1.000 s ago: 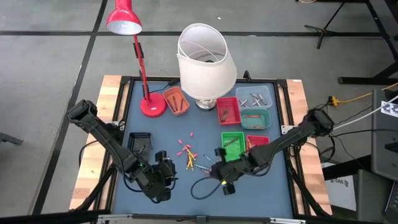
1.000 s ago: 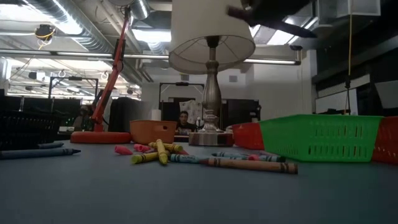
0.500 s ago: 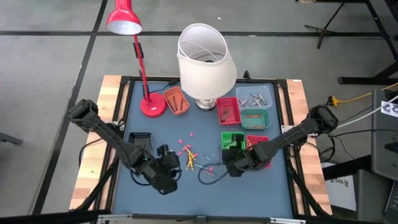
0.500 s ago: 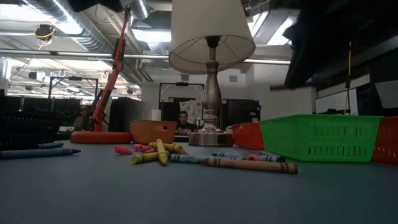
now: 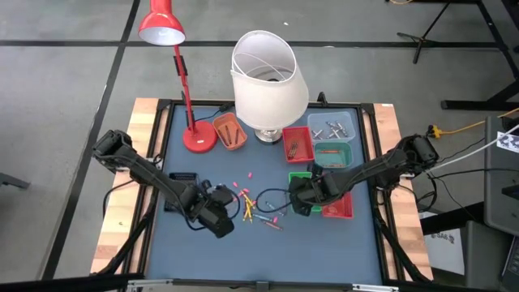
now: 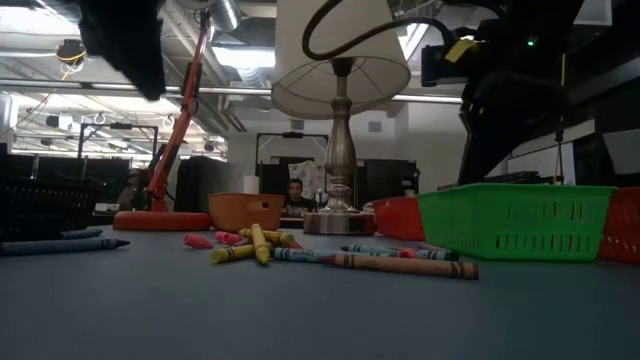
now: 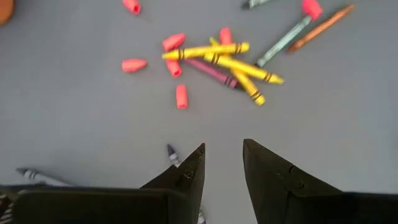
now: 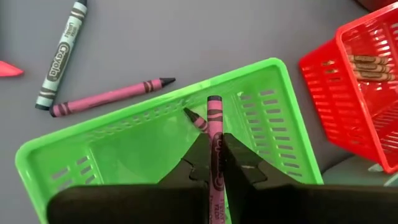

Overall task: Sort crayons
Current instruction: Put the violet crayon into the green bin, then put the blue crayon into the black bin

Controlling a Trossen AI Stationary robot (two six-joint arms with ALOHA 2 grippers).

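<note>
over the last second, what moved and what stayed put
The right gripper, shut on a purple crayon, moved from the table's front toward the lamps, to over the green tray. The left gripper, open and empty, shifted toward the loose crayons. Trays and lamps stayed put.

Grey concrete floor (image 5: 65,81) — ceiling pipes (image 6: 90,60), seemingly workshop benches behind.

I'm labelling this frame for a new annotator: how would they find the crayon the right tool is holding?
Start at the big white lamp shade and drop to the green tray in front of it. The right tool hangs over that tray, shut on a purple crayon. Another purple crayon lies on the table beside the tray; this one is pinched between the fingers.
</note>
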